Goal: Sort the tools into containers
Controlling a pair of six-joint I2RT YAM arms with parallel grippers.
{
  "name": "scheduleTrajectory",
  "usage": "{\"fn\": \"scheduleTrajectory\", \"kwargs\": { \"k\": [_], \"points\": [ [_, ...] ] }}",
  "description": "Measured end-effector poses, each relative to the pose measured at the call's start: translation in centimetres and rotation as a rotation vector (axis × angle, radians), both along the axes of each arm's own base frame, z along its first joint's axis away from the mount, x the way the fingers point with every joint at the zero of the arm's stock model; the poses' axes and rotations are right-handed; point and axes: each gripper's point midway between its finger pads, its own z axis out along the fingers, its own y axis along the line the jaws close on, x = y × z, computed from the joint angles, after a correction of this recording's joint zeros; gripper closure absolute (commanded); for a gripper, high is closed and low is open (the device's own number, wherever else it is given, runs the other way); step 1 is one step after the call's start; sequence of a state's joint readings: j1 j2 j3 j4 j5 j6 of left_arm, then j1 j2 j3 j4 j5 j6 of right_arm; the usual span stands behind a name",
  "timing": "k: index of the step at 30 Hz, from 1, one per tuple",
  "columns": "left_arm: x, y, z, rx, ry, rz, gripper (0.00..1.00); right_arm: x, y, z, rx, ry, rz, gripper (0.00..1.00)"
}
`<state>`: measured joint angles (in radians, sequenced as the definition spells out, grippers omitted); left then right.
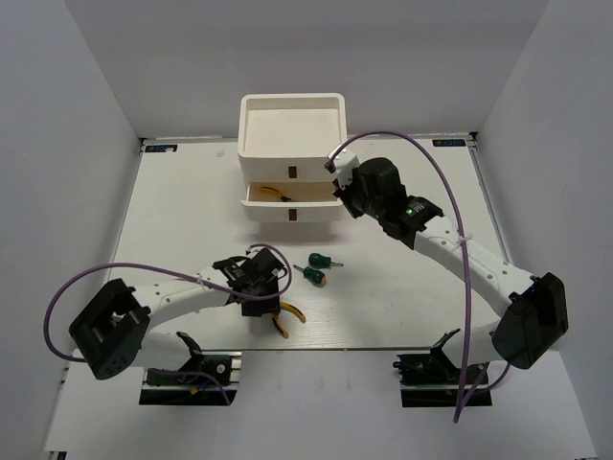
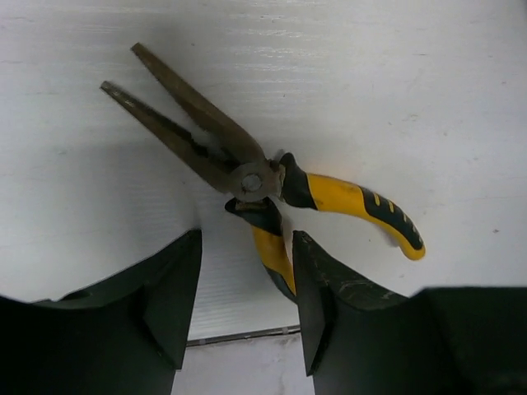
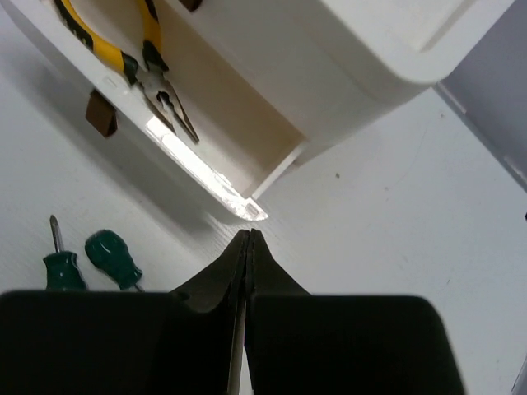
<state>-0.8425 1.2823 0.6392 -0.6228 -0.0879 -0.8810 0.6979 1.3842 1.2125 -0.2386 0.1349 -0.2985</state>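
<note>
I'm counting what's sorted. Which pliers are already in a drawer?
The pliers lying in the open drawer. The other pliers lie out on the table, one handle inside the open left gripper.

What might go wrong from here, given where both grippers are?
1. The left gripper straddles only one handle of the splayed pliers; lifted so, they may pivot or slip out.
2. The shut right gripper sits at a corner of the open drawer; a stray push might shift it before these pliers go in.

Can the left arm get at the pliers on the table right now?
Probably yes: the left end effector is open directly over the pliers, one yellow handle between its fingers, nothing blocking.
</note>
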Motion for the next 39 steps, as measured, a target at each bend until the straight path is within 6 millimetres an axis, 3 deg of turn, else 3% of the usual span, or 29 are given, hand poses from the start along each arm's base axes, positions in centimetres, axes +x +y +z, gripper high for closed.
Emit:
{"fn": "scheduleTrajectory", "kwargs": {
  "k": [3, 4, 8, 11, 15, 19, 22, 26, 29, 32, 35, 39],
  "points": [
    [0.2, -0.7, -0.5, 0.017, 0.019, -0.011, 0.48, -0.1, -0.9, -1.4, -0.017, 0.037, -0.02, 1.0],
    [0.3, -1.1, -0.5, 0.018, 0.021, -0.017, 0.6, -0.2, -1.2, -1.6, -0.018, 0.045, -0.026, 1.0],
    [0.5, -2.1, -0.6, 0.018, 0.03, -0.035, 0.9, -0.2, -2.0, -1.2, -0.002, 0.051, -0.044, 1.0],
    [0.2, -2.2, -0.4, 0.026, 0.019, -0.052, 1.0, -0.3, -2.4, -0.6, 0.013, 0.046, -0.052, 1.0],
    [0.3, -1.9, 1.8, 0.01, -0.044, -0.082, 1.0, -0.3, -2.8, -0.2, 0.025, 0.046, -0.054, 1.0],
    [2.2, -2.7, 7.1, -0.089, -0.222, -0.128, 1.0, -0.5, -3.2, -0.8, 0.025, 0.063, -0.061, 0.97],
    [3.9, -3.1, 11.4, -0.154, -0.384, -0.148, 1.0, -0.6, -3.3, -1.1, 0.032, 0.082, -0.056, 0.89],
    [6.3, -3.2, 15.1, -0.184, -0.547, -0.112, 1.0, -1.2, -3.0, -1.4, 0.061, 0.124, -0.018, 0.62],
    [8.2, -3.5, 16.4, -0.193, -0.628, -0.054, 1.0, -2.6, -2.1, -1.9, 0.094, 0.194, 0.053, 0.49],
    [10.2, -4.2, 17.2, -0.181, -0.675, -0.01, 1.0, -4.8, -1.1, -1.9, 0.131, 0.294, 0.156, 0.46],
    [12.3, -5.7, 17.9, -0.179, -0.715, 0.024, 1.0, -6.5, 0.3, -0.5, 0.19, 0.349, 0.252, 0.45],
    [13.8, -5.9, 18.7, -0.187, -0.773, 0.079, 1.0, -7.8, 1.5, 1.1, 0.245, 0.379, 0.338, 0.45]
  ]
}}
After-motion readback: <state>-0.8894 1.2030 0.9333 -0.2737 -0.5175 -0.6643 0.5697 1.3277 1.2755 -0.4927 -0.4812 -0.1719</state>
